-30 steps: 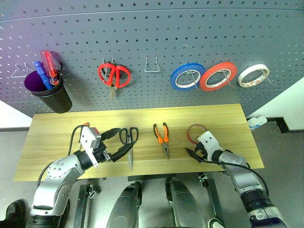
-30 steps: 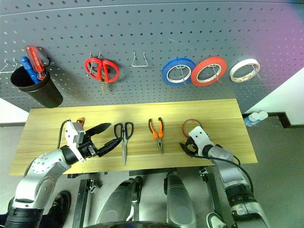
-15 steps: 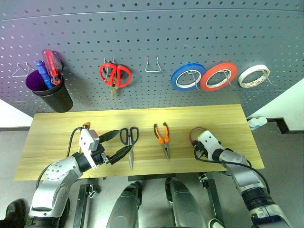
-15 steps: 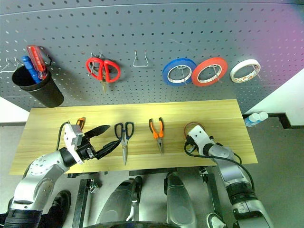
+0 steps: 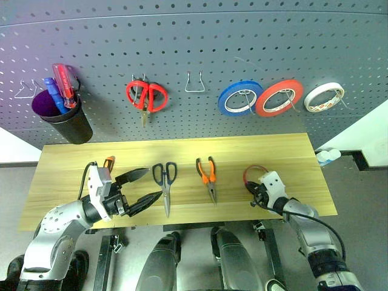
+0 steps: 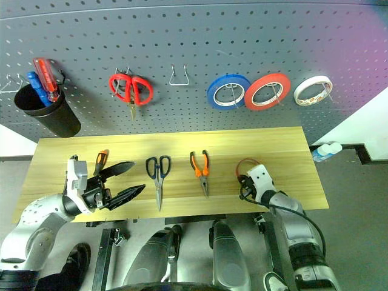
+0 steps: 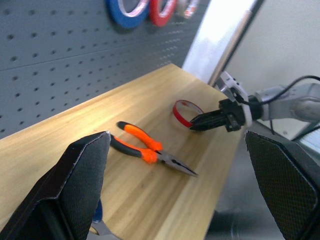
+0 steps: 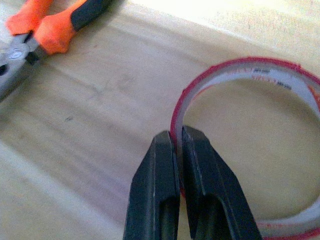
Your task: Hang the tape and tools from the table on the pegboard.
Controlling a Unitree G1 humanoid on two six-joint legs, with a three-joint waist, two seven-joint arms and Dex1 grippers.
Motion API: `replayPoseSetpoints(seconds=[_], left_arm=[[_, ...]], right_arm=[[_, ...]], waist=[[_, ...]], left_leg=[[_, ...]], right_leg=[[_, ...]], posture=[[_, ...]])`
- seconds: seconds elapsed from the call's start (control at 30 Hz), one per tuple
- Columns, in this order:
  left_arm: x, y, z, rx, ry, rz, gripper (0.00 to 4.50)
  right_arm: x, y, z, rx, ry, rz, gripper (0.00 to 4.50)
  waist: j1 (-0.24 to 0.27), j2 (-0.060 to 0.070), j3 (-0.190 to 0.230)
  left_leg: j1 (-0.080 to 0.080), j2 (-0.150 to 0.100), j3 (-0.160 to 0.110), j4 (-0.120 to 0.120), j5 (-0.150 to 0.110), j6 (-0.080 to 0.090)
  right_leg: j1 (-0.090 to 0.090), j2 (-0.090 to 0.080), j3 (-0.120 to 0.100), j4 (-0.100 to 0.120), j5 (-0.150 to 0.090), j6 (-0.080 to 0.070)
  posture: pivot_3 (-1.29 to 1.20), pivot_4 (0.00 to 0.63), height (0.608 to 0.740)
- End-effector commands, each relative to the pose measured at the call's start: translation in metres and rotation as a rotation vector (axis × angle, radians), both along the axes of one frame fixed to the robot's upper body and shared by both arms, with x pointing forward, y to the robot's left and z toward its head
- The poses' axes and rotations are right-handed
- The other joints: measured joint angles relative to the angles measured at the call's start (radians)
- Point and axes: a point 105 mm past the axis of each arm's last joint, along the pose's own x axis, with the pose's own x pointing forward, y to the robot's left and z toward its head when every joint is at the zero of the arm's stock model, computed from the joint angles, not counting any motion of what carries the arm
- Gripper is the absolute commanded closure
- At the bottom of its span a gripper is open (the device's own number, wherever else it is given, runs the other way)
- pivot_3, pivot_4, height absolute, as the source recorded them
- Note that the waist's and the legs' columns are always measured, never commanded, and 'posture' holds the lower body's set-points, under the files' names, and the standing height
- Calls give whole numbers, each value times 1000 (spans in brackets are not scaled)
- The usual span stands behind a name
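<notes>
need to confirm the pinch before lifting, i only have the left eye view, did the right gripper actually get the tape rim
Observer: Yes. The right wrist view shows the right gripper shut on the tape, one finger inside the ring and one outside.
Operator: is the tape off the table yet
Observer: The left wrist view shows the ring tilted, its far edge up and its low edge at the table; I cannot tell whether it is clear of the wood.
Operator: anything close to it
Observer: The pliers lie nearby, apart from the ring with bare wood between.
</notes>
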Motion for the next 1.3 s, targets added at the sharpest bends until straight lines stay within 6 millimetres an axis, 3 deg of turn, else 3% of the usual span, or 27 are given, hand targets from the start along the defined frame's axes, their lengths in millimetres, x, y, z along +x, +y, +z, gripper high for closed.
replayPoseSetpoints(seconds=[0.03, 0.33, 0.63, 0.97, 1.3], left_arm=[[-7, -2, 8, 10, -70, -40, 0], [-4, 0, 2, 20, -103, -67, 0], [8, -4, -1, -4, -130, -78, 0], [27, -7, 0, -12, -160, -98, 0], [42, -13, 1, -17, -187, -124, 0]], right_arm=[[6, -11, 16, 128, -92, -87, 4473], [10, -10, 55, 364, -270, -109, 4473], [7, -10, 89, 494, -449, -145, 4473], [7, -30, 126, 474, -617, -247, 4473], [13, -22, 161, 476, -723, -217, 4473]], waist=[[0, 0, 0], [-1, 1, -18], [-1, 1, -46], [-6, 5, -76], [-36, 7, -101]], left_leg=[[0, 0, 0, 0, 0, 0], [0, 0, 0, 0, 2, -3], [0, 0, 1, 2, 2, -3], [1, 0, 1, 4, 3, -4], [8, 0, 5, 4, 4, -3]], right_leg=[[0, 0, 0, 0, 1, 0], [0, 1, 0, 1, 2, 0], [0, 1, 0, 2, 4, 0], [0, 2, 0, 4, 5, 0], [4, 2, 2, 7, 7, 0]], posture=[[-43, 253, 740], [-58, 204, 740], [-91, 175, 740], [-149, 145, 740], [-172, 120, 740]])
